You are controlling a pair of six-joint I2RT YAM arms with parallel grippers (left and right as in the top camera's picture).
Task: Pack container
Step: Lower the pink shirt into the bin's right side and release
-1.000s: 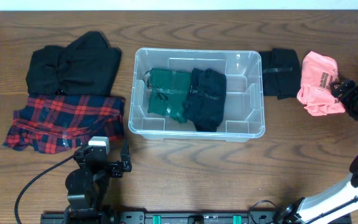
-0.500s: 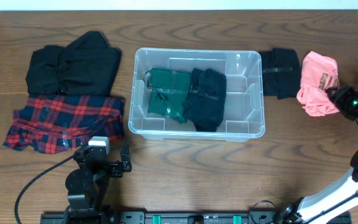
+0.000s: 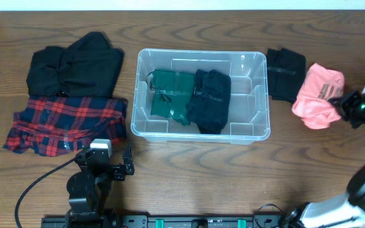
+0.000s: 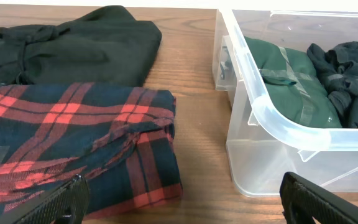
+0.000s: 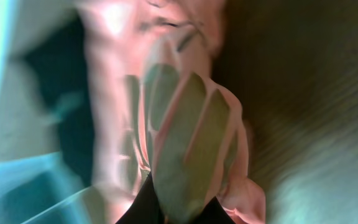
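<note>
The clear container (image 3: 201, 54) stands mid-table with a green garment (image 3: 170, 95) and a black garment (image 3: 209, 100) folded inside. To its right, a pink garment (image 3: 317, 96) is pinched at its right edge by my right gripper (image 3: 342, 101), which is shut on it. The right wrist view is blurred, with pink cloth (image 5: 166, 93) bunched at the closed fingertips (image 5: 138, 210). My left gripper (image 4: 191, 208) rests open near the front edge, nothing between its fingers, with the container's corner (image 4: 272, 118) ahead to the right.
A black garment (image 3: 285, 75) lies between the container and the pink one. At the left lie a black garment (image 3: 75, 63) and a red-and-navy plaid shirt (image 3: 68, 123), which also shows in the left wrist view (image 4: 73, 143).
My right gripper closed on the pink garment and drew it left, toward the container. The garment has shifted and changed shape. The left arm has not moved.
</note>
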